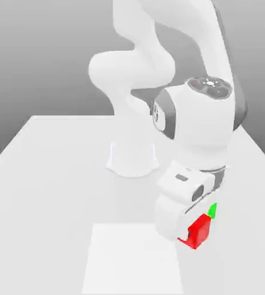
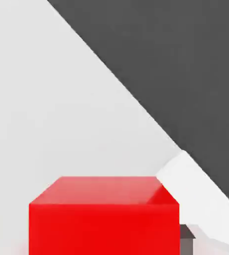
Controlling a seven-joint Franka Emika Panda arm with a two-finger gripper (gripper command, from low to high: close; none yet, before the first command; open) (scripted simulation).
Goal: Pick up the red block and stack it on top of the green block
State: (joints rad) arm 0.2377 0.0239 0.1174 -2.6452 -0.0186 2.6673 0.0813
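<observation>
The red block (image 1: 203,229) sits at the tip of the hand, low over the table toward the exterior view's right. My gripper (image 1: 192,234) is shut on the red block, and a white finger covers part of the block's near face. In the hand view the red block (image 2: 104,214) is close up, with one white finger (image 2: 201,199) pressed against its corner. The green block (image 1: 213,211) peeks out just behind the red block, mostly hidden by the hand.
The white table (image 1: 54,173) carries the arm's round base (image 1: 132,158) at its middle back. A paler square patch (image 1: 129,259) marks the table's front. In the hand view the table's edge runs diagonally against dark ground (image 2: 186,60).
</observation>
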